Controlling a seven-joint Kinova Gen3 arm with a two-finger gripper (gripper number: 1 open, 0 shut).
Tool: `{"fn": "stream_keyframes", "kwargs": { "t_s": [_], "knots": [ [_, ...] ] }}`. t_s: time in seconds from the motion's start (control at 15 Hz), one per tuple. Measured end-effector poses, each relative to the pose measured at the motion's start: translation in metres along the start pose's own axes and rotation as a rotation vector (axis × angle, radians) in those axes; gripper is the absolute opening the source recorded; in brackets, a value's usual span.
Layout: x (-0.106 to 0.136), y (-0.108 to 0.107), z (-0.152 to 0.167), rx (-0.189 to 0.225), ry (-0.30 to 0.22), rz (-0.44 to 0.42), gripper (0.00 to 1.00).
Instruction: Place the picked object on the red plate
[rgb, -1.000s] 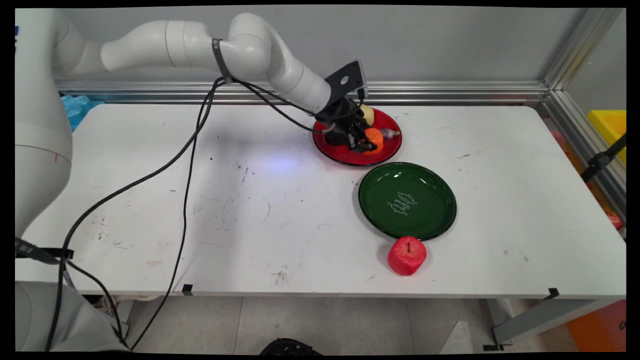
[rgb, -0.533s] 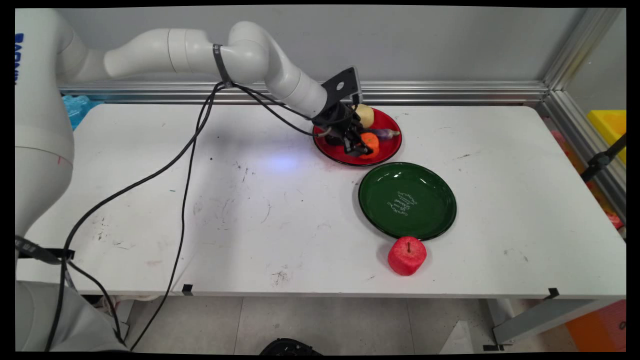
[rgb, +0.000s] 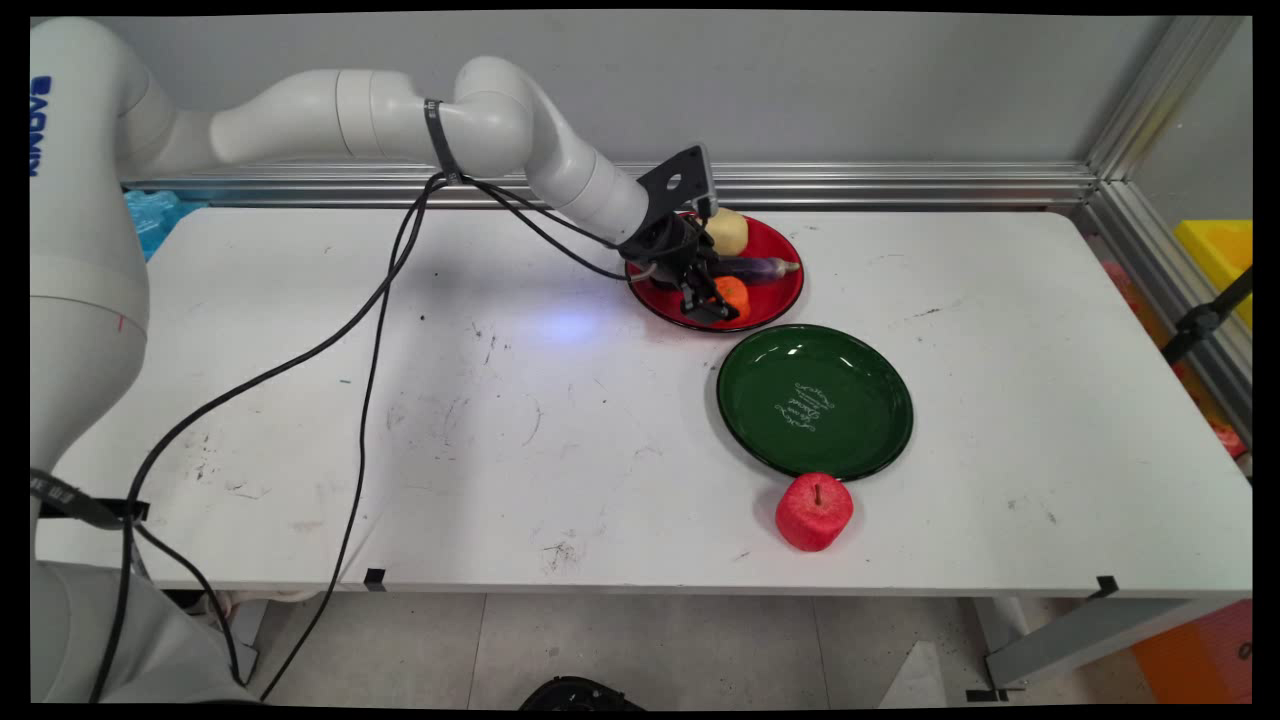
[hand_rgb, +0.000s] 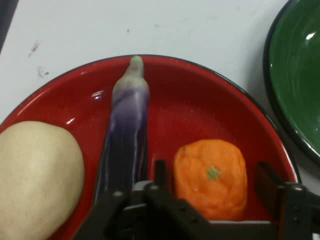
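Note:
My black gripper (rgb: 712, 300) is low over the near part of a red plate (rgb: 778, 293). Its fingers stand on either side of an orange (rgb: 733, 293), open, with a narrow gap on each side. In the hand view the gripper (hand_rgb: 214, 172) frames the orange (hand_rgb: 211, 177), which rests on the red plate (hand_rgb: 200, 100). A purple eggplant (hand_rgb: 127, 130) lies just left of it, and a pale potato (hand_rgb: 35, 175) lies further left. In the main view the eggplant (rgb: 760, 267) and potato (rgb: 727, 231) lie behind the gripper.
A green plate (rgb: 815, 400) with nothing on it sits just in front of the red one; its rim (hand_rgb: 300, 65) shows in the hand view. A red apple (rgb: 814, 511) stands on the table at its near edge. Black cables hang from the arm over the table's left half.
The hand has dropped and shifted a little left and toward the table's near side. The orange has shifted the same way, and more of the eggplant and potato shows behind it.

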Motion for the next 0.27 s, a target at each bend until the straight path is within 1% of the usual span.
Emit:
{"fn": "stream_keyframes", "kwargs": {
  "t_s": [0.27],
  "knots": [
    [-0.0017, -0.0015, 0.0010, 0.003, 0.003, -0.004, 1.00]
  ]
}}
